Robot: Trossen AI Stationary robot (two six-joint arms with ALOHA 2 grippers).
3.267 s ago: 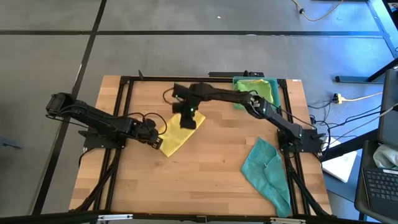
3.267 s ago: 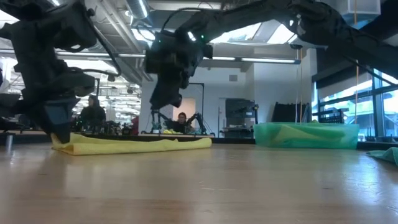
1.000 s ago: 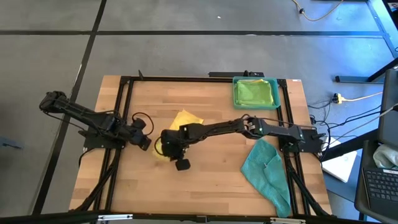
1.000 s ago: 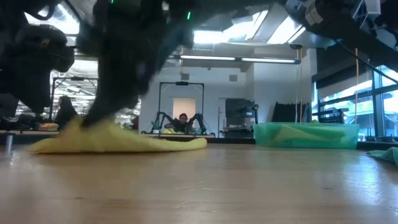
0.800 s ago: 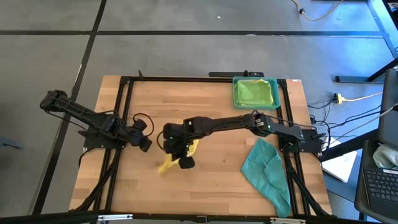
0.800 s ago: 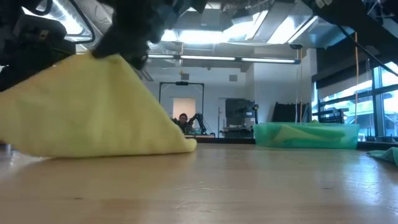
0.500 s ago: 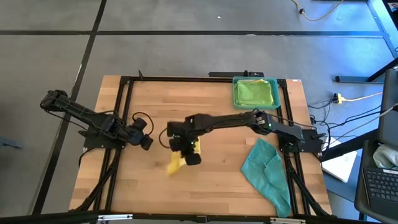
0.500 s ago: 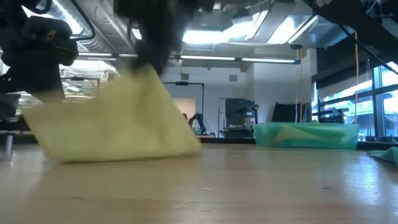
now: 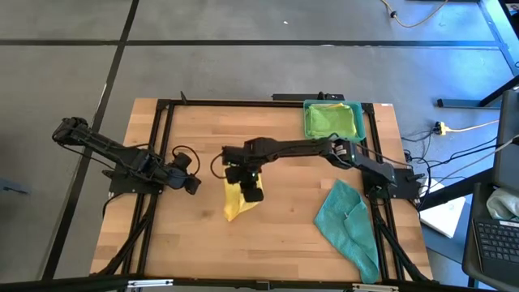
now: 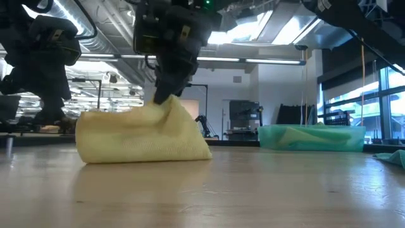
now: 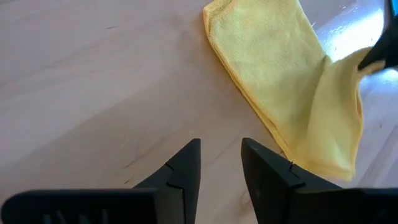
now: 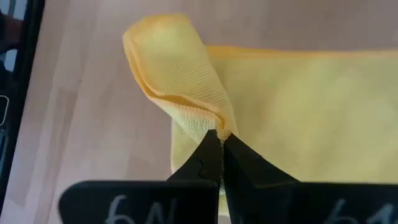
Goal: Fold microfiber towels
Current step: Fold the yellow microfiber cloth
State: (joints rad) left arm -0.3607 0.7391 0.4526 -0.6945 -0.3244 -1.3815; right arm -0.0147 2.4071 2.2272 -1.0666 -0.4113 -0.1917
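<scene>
Since a second ago: my right claw [image 9: 253, 193] has carried its pinched corner of the yellow towel [image 9: 236, 203] back from the desk's near side toward the middle, and the cloth has swung along with it, out from beside my left arm.
Right claw: clenched on a bunched fold of the yellow towel [image 12: 205, 121]; the wrist view shows my fingertips pressed together with the hem caught between them.
Yellow towel: on the desk [image 9: 284, 243] near its centre, one end lifted in a peak under my claw, the rest draped down and lying in a doubled strip [image 10: 142, 136].
Left claw: at the desk's left side [image 9: 193, 183], jaws apart with nothing between them [image 11: 219, 163], just short of the towel's near edge and not touching it.
Meaning for the task: I judge this to be mid-fold, with the raised end being drawn over the flat part; the layers look uneven, so the edges may need squaring once I lay it down.
Other towels: a teal towel [image 9: 347, 223] lies crumpled at the right front of the desk, unfolded; green cloth [image 9: 334, 122] sits inside the tray [image 9: 307, 122] at the back right.
Risk: the held fold is small and could slip as I lower it.
</scene>
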